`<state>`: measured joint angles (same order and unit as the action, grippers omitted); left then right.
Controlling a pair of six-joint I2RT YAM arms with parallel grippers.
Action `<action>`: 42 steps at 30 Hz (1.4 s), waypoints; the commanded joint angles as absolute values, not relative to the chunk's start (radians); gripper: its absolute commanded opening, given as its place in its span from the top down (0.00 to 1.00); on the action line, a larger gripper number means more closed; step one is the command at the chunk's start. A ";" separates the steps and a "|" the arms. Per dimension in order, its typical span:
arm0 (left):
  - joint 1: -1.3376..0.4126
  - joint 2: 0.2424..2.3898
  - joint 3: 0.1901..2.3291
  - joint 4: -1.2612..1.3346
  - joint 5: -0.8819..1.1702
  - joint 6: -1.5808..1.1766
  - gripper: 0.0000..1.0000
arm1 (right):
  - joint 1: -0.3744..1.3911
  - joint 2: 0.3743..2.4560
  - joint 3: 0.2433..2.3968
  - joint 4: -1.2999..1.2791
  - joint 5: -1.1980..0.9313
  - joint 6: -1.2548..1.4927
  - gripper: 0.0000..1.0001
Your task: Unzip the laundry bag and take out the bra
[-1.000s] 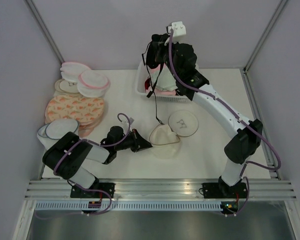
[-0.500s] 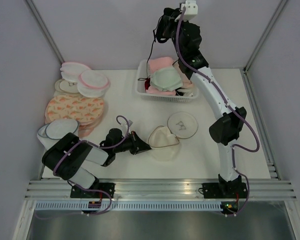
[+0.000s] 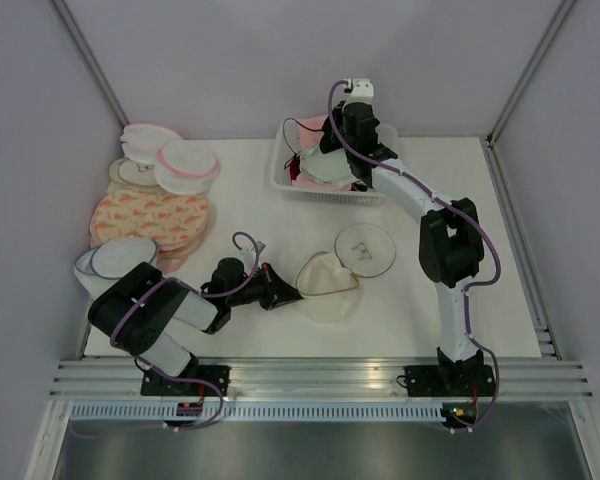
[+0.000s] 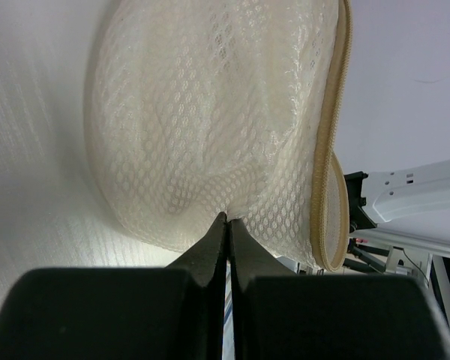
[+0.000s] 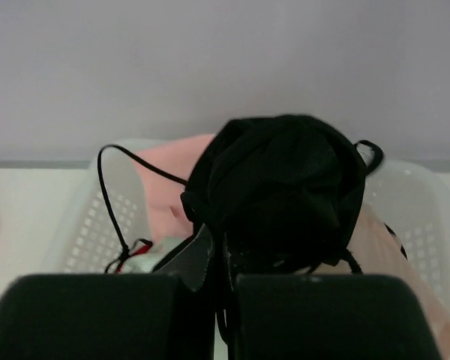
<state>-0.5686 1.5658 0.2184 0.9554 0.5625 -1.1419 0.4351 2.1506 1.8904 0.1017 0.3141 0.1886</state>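
Observation:
The laundry bag (image 3: 328, 285) lies open on the table in the top view, its cream lid (image 3: 365, 248) with tan rim and black drawing folded back to the right. My left gripper (image 3: 292, 293) is shut on the bag's white mesh (image 4: 210, 112), with the fingertips (image 4: 226, 219) pinching a fold. My right gripper (image 3: 332, 140) is shut on the black bra (image 5: 285, 180) and holds it bunched just above the white basket (image 3: 285, 180). A thin black strap (image 5: 109, 187) loops down into the basket.
The white basket (image 5: 75, 225) at the back holds pink (image 5: 172, 169) and cream bras. Pink-rimmed white discs (image 3: 185, 165), orange-patterned discs (image 3: 150, 218) and a dark-rimmed mesh tub (image 3: 120, 260) are stacked at the left. Walls close in on three sides.
My right arm lifted the black bra high, straps dangling, then came down with it over the basket. My left gripper stayed on the bag's mesh.

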 commanded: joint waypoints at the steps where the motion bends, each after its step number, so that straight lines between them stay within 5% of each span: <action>1: -0.563 1.588 0.204 1.042 0.592 -1.164 0.98 | 0.439 2.088 1.804 0.159 0.397 0.195 0.99; 7: -0.564 1.603 0.201 1.068 0.595 -1.170 0.98 | 0.437 2.106 1.845 0.034 0.437 0.189 0.94; 8: -0.565 1.605 0.201 1.071 0.594 -1.169 0.98 | 0.437 2.100 1.848 0.019 0.428 0.186 0.61; 12: -0.563 1.603 0.201 1.075 0.588 -1.169 0.98 | 0.437 1.991 1.767 0.093 0.416 0.169 0.03; 19: -0.561 1.598 0.216 1.069 0.587 -1.164 0.98 | 0.442 1.662 1.574 0.086 0.540 0.202 0.02; 25: -0.561 1.583 0.224 1.069 0.584 -1.163 0.98 | 0.537 1.456 1.337 -0.257 0.879 0.374 0.02; 35: -0.560 1.555 0.250 1.029 0.583 -1.152 0.98 | 0.581 1.213 0.772 -0.437 0.781 0.802 0.02; 42: -0.560 1.549 0.291 0.996 0.584 -1.146 0.98 | 0.583 1.204 0.554 -0.258 0.683 0.818 0.02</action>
<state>-0.5659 1.5780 0.2577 0.9798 0.5777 -1.1595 0.5789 1.2243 0.5858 -0.3786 0.7231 0.7677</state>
